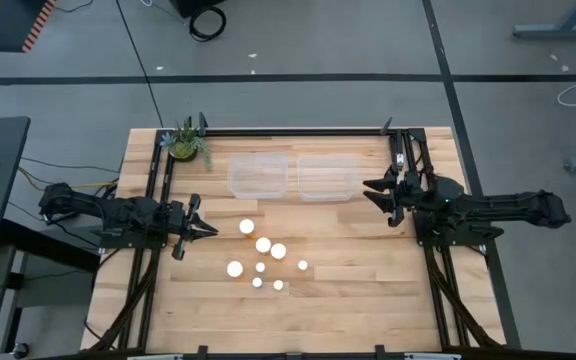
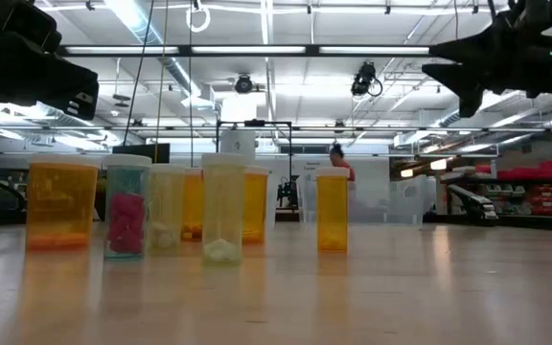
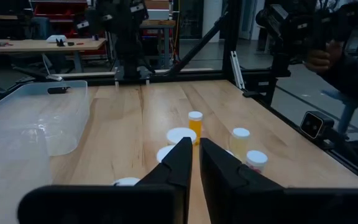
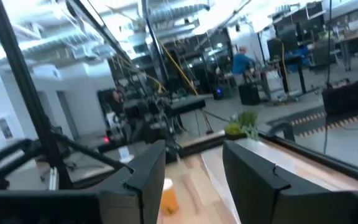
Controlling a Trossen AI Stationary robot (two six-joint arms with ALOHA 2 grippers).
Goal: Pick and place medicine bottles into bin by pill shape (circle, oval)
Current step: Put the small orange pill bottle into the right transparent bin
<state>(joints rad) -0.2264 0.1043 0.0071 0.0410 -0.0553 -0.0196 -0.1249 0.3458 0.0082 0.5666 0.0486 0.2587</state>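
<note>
Eight small amber plastic medicine bottles with round white caps point(image 1: 261, 245) standing in a bunch mid wooden counter point(image 1: 368, 300), none sorted yet. Left hand point(image 1: 208, 230) pinched shut, holding nothing, just beside them. Right hand point(image 1: 370, 190) partly open, empty, moving near two clear plastic bins point(image 1: 293, 175).

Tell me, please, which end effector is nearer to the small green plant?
The left end effector. It sits just below the green plant on the same side of the table; the right end effector is far across, past both bins.
</note>
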